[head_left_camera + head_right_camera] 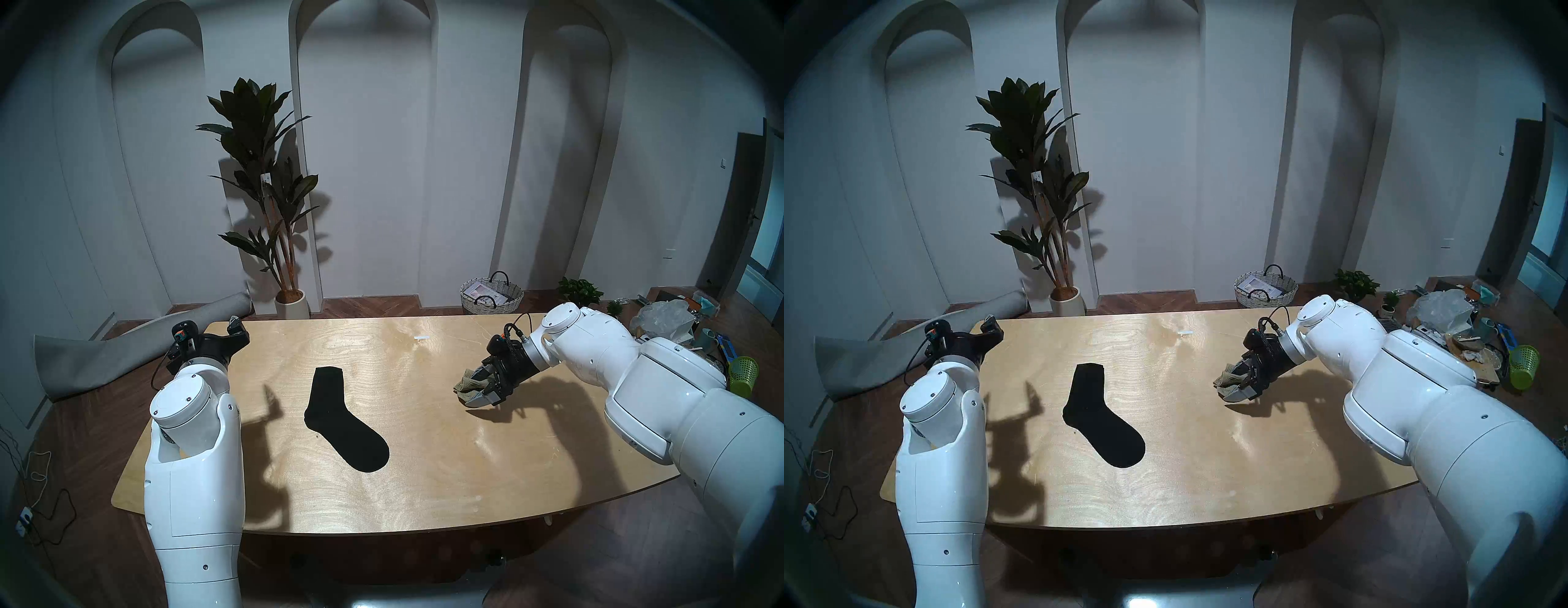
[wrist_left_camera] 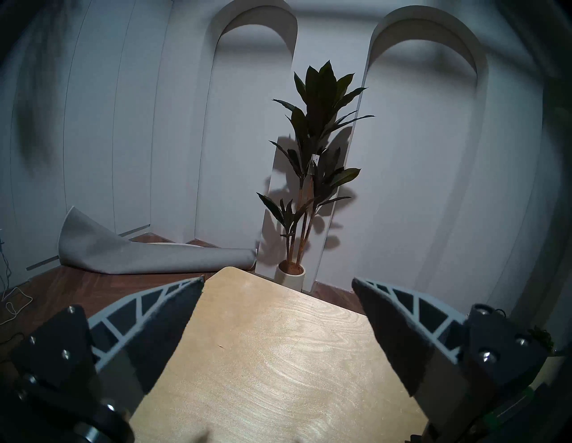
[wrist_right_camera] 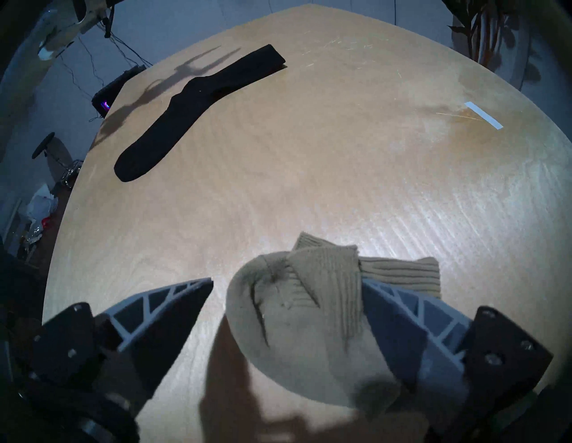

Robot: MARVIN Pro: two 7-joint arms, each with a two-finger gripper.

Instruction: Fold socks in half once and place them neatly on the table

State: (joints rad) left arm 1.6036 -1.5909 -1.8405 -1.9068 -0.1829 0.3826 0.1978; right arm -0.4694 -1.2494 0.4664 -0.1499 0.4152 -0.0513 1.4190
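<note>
Right gripper (image 3: pixel 288 284) fingers stand apart; its wrist view shows the tan sock (image 3: pixel 309 312) folded, draped against 1 finger. Left gripper (image 2: pixel 278 281) is spread, empty. Black sock (image 1: pixel 339 418) lies flat mid-table (image 1: pixel 424 488).

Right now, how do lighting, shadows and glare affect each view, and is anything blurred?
Both head views: dim room, hard arm shadows on the table, the black sock still crisp. Left wrist: sharp, mild sheen on the wood between the open left gripper. Right wrist: bright glare right of the tan sock; right gripper open, near edges soft.
</note>
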